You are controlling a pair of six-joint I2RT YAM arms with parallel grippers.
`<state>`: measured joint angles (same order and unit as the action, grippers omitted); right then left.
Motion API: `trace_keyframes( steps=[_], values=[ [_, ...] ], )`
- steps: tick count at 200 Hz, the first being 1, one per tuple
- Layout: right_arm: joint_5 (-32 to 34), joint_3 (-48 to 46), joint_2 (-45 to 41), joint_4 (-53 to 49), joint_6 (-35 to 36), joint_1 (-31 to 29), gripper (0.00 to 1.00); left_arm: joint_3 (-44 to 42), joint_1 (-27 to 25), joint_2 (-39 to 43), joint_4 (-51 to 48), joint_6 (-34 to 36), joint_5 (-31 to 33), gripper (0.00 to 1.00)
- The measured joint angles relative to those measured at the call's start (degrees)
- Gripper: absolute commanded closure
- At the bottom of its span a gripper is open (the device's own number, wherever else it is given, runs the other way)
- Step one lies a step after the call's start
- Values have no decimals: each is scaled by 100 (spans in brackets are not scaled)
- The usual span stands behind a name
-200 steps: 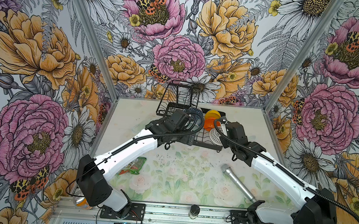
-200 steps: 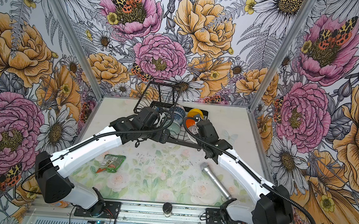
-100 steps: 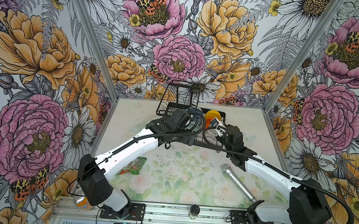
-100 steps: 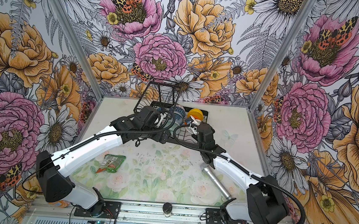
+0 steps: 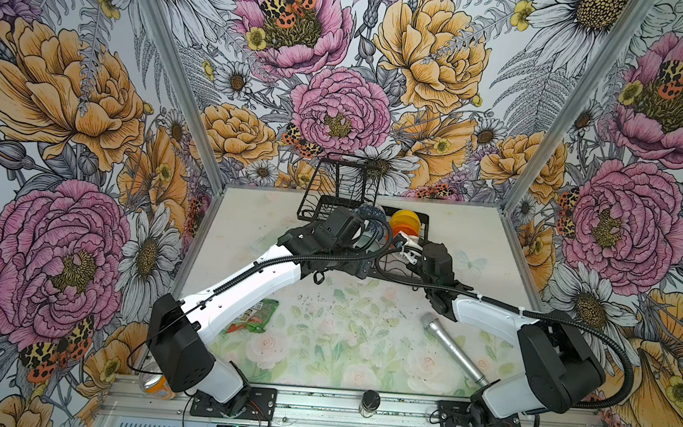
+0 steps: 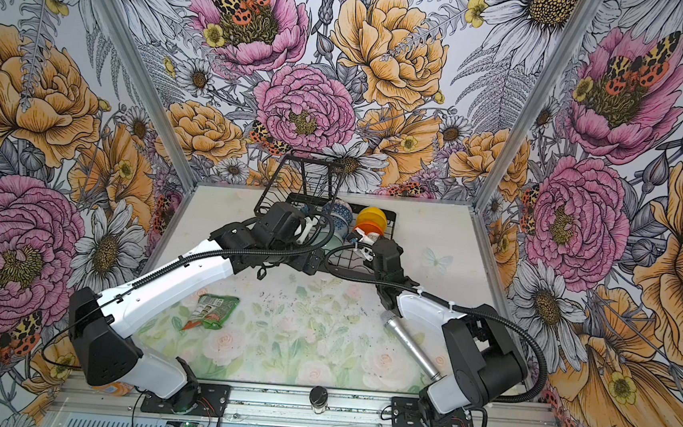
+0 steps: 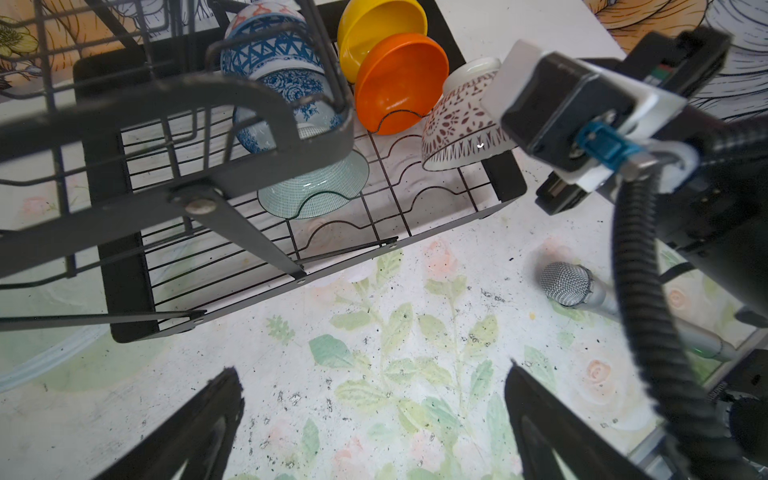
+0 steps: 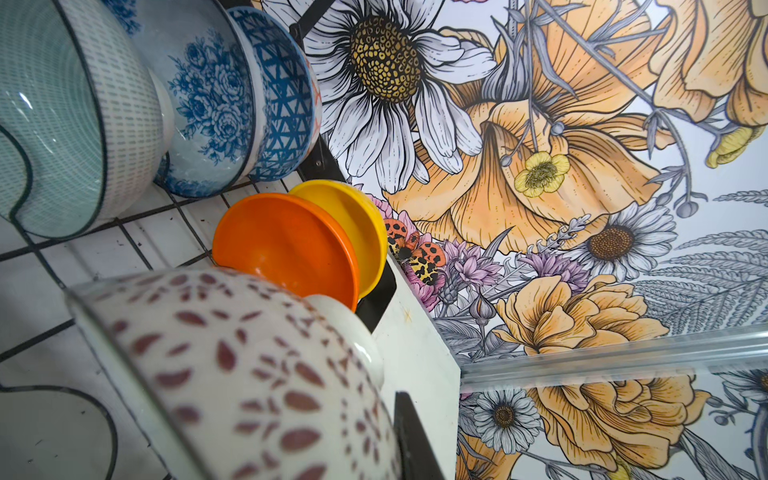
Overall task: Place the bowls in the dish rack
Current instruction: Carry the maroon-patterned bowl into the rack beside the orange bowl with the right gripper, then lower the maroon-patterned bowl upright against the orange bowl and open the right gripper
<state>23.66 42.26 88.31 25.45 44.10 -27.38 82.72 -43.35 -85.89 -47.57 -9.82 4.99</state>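
The black wire dish rack [image 7: 124, 266] stands at the back of the table, and its raised basket [image 5: 340, 177] shows in both top views. In its left row stand the blue geometric bowl [image 7: 270, 50], the floral bowl [image 7: 291, 95] and the mint bowl [image 7: 316, 191]. The yellow bowl [image 7: 374, 20] and the orange bowl [image 7: 399, 79] stand on edge in the right row. My right gripper [image 8: 390, 449] is shut on the rim of the white lattice bowl [image 8: 232, 374]. It holds this bowl tilted just in front of the orange one. My left gripper [image 7: 372, 372] hangs open over the table in front of the rack.
A silver microphone [image 5: 452, 348] lies on the table at the right, near the right arm. A green packet [image 5: 259, 314] lies at the left, under the left arm. A small dark-lidded jar [image 5: 369, 400] and an orange can [image 5: 157, 383] sit at the front rail.
My right gripper has turned and sunk a little with the lattice bowl over the rack's right end, beside the orange bowl. The left arm has barely moved.
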Motion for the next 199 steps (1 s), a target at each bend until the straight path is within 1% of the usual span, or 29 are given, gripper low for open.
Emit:
trace_keyframes(
  steps=[46, 81, 145, 199],
  values=[
    [-13, 0, 608, 437, 256, 85, 100, 0, 4, 0, 2, 0, -33, 1],
    [-33, 26, 868, 643, 507, 195, 100, 0, 4, 0, 24, 0, -37, 1],
    [20, 302, 1421, 1193, 894, 212, 100, -13, 4, 2, 33, -2, -39, 1],
    [-90, 323, 1502, 1357, 999, 208, 100, -26, 4, 2, 44, -2, -39, 1]
  ],
)
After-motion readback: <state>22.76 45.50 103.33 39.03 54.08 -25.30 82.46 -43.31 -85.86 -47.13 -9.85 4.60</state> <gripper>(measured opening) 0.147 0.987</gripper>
